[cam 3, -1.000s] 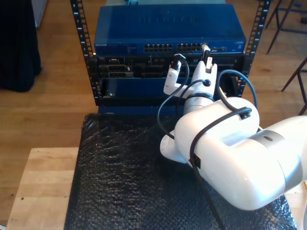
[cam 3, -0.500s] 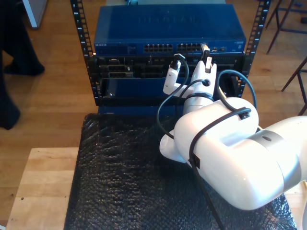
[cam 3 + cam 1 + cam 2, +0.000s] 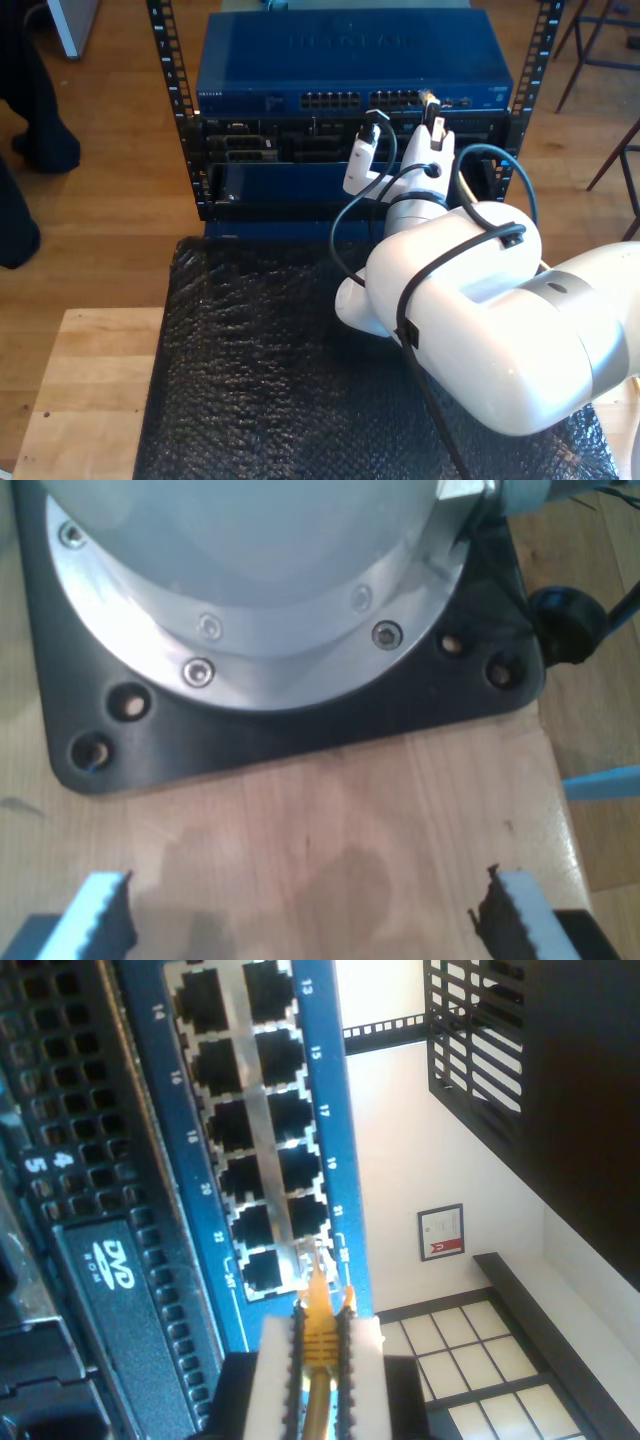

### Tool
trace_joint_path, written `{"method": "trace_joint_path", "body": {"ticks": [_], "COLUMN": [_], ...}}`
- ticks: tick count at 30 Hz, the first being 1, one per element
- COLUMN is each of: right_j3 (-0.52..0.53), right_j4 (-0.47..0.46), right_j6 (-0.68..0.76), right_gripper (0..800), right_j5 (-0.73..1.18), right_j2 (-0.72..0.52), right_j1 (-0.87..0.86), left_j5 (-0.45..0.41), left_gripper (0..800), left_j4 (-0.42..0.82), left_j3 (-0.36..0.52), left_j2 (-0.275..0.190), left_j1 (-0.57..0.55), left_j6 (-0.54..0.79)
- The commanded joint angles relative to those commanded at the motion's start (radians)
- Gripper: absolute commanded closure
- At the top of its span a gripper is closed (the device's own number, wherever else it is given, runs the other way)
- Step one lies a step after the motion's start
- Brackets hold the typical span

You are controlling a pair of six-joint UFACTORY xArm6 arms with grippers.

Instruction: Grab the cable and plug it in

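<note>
Looks like a lab or workshop: a rack [image 3: 170, 90] of network gear [image 3: 350, 60] is set on wood flooring [image 3: 100, 220], stools [image 3: 610, 60] nearby.

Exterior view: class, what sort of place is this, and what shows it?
Probably a robotics lab or test room: a blue network switch in an open rack, a white robot arm on a wooden bench, and a wood floor.

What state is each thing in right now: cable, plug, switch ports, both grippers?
Cable: clamped in my second gripper.
Plug: tip at the last port of the switch, seating not clear.
Other ports: no cables in them.
My second gripper: shut on the cable, at the switch face.
My first gripper: open, holding nothing, over the wooden table.
</note>
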Motion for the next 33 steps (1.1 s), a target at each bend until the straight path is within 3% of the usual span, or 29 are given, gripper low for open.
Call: {"method": "trace_joint_path", "body": {"ticks": [33], "right_j3": [-0.018], "right_j4": [-0.018], "right_j6": [0.002], "right_gripper": [800], "right_j5": [0.011], "right_j2": [0.000], "right_j1": [0.002], "left_j5": [0.000], "left_gripper": [0], "left_j4": [0.000], "left_j3": [0.000], "left_j2": [0.000], "left_j1": [0.000], "left_j6": [0.000]}}
